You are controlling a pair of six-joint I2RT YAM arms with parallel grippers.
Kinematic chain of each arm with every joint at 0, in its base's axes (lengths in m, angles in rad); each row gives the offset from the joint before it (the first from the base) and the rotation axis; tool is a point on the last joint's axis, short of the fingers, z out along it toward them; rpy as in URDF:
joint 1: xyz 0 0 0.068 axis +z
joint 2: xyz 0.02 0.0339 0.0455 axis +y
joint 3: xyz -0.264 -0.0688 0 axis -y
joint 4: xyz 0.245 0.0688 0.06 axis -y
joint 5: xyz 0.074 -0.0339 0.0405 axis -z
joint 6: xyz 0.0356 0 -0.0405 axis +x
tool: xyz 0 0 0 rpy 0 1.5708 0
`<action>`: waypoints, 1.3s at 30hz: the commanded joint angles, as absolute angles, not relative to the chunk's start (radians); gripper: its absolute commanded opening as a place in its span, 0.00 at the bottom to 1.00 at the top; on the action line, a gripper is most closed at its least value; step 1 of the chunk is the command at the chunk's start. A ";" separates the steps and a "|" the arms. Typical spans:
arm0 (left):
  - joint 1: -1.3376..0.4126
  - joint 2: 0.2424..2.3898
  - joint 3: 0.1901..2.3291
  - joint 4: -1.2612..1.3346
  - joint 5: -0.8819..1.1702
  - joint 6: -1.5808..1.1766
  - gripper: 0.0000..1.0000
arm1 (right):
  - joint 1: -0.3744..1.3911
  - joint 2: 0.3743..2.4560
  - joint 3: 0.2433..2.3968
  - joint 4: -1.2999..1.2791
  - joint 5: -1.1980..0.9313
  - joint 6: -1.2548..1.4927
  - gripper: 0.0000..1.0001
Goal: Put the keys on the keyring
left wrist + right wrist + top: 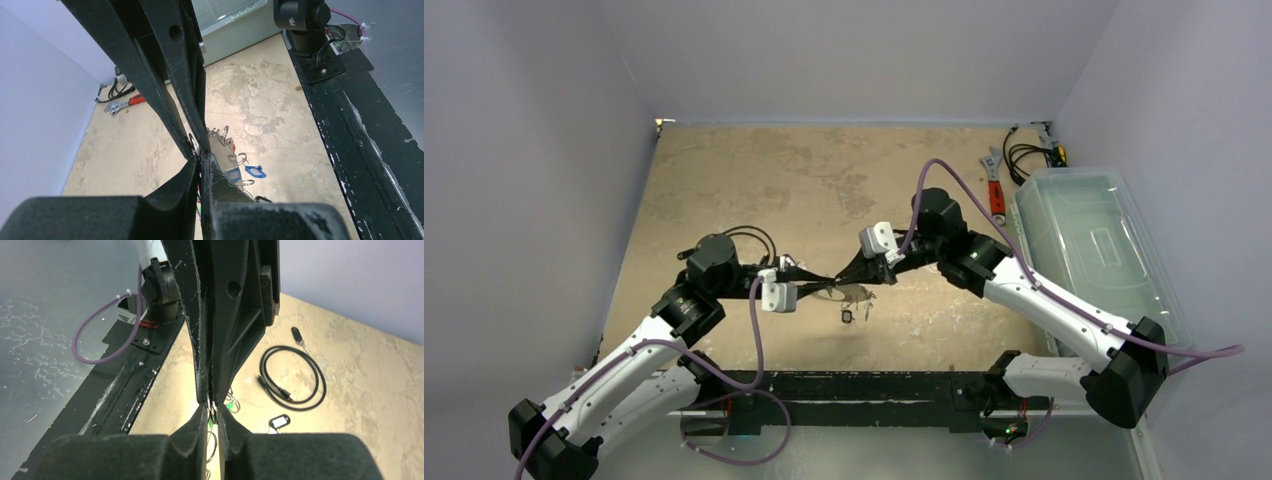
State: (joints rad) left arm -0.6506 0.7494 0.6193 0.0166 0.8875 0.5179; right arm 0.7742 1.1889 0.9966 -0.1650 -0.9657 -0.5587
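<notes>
My two grippers meet tip to tip above the table's middle. My left gripper (809, 283) (202, 161) is shut on the edge of the keyring (220, 139), a silvery ring with a toothed rim, also in the top view (852, 292). A blue-tagged key (255, 171) and a red-tagged one (231, 145) hang from its rim, and keys dangle below it in the top view (848, 316). My right gripper (839, 277) (214, 412) is shut on the thin wire loop of a green-tagged key (230, 405). A black-tagged key (279, 421) lies on the table.
A black coiled cable (292, 380) lies behind the grippers. A red-handled wrench (995, 185) and more cables (1029, 155) lie at the back right beside a clear plastic bin (1094, 245). The black base rail (864, 385) runs along the near edge.
</notes>
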 commanded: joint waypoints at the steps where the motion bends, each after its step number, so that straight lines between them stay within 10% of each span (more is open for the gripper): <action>1: -0.649 0.738 0.671 0.051 0.890 0.541 0.00 | 0.777 1.180 1.042 -0.163 -0.964 -0.565 0.07; 9: -0.650 0.725 0.665 0.058 0.859 0.538 0.02 | 0.778 1.163 1.040 -0.145 -0.940 -0.548 0.00; 13: -0.650 0.712 0.646 0.083 0.850 0.525 0.41 | 0.777 1.141 1.031 -0.120 -0.932 -0.536 0.00; 17: -0.650 0.713 0.637 0.090 0.847 0.517 0.50 | 0.778 1.126 1.022 -0.098 -0.933 -0.524 0.00; 39: -0.648 0.811 0.661 0.141 0.887 0.434 0.29 | 0.778 1.148 1.015 -0.087 -0.931 -0.512 0.00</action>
